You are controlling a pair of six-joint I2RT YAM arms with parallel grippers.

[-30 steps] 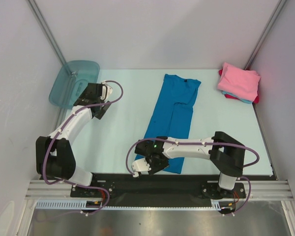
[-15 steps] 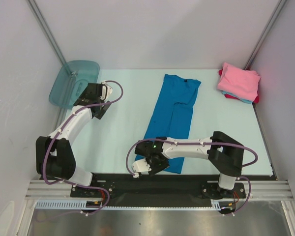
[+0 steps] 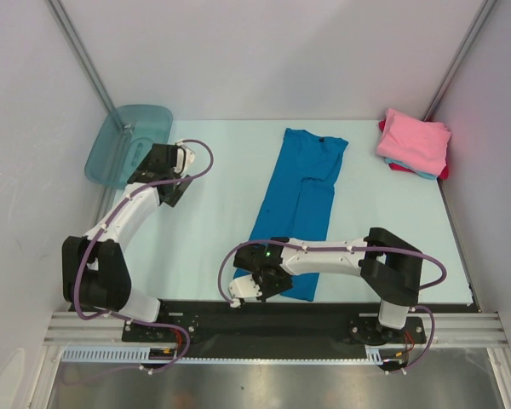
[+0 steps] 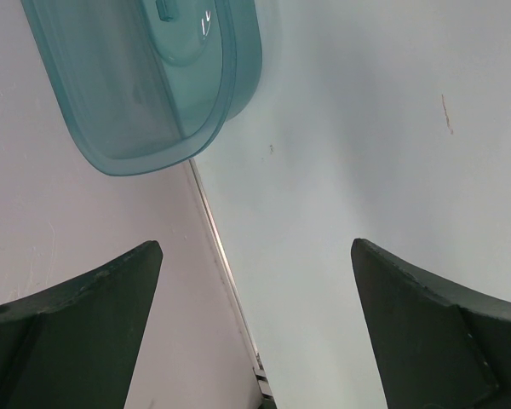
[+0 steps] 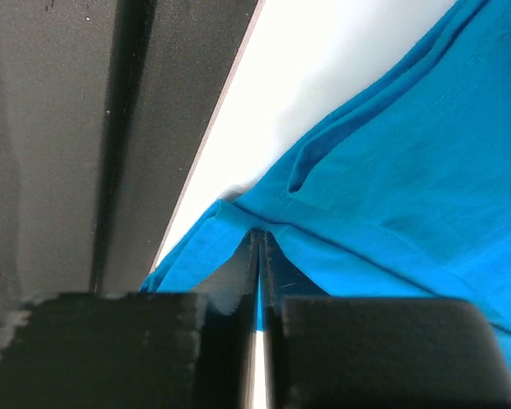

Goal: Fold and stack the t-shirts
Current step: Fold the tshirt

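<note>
A bright blue t-shirt (image 3: pixel 300 196) lies folded into a long strip down the middle of the table, collar at the far end. My right gripper (image 3: pixel 257 285) sits at its near left corner, shut on the hem; in the right wrist view the blue t-shirt (image 5: pixel 392 162) is pinched between the closed fingers (image 5: pixel 238 277). A stack of folded t-shirts (image 3: pixel 414 143), pink on top with light blue and red edges below, rests at the far right. My left gripper (image 3: pixel 177 169) hovers open at the far left, fingers (image 4: pixel 94 307) wide apart with nothing between them.
A translucent teal plastic tub (image 3: pixel 128 143) leans at the far left corner, also seen as the tub (image 4: pixel 145 85) in the left wrist view. A black rail (image 3: pixel 324 315) runs along the near table edge beside the shirt's hem. Walls close in on three sides.
My right gripper has closed onto the near hem of the blue t-shirt; it stood partly open before. The left arm has not moved.
</note>
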